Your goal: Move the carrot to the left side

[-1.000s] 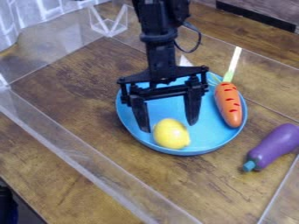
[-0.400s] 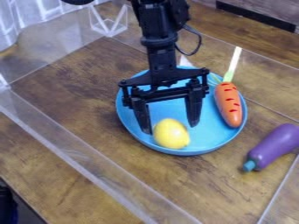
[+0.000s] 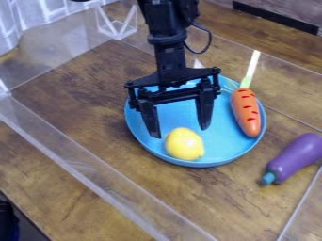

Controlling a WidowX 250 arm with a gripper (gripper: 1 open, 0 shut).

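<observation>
The orange carrot lies on the right edge of a blue plate, its pale stem pointing up and away over the wooden table. My gripper hangs over the middle of the plate, pointing steeply down, open wide with nothing between its fingers. The carrot rests just right of the right fingertip, apart from it. A yellow lemon sits on the plate's front part, below and between the fingers.
A purple eggplant lies on the table right of the plate. Clear plastic walls border the table at the left and front. A clear plastic piece stands at the back.
The gripper has shifted very slightly left over the plate; the jaws stay wide. The carrot, lemon and eggplant lie where they were.
</observation>
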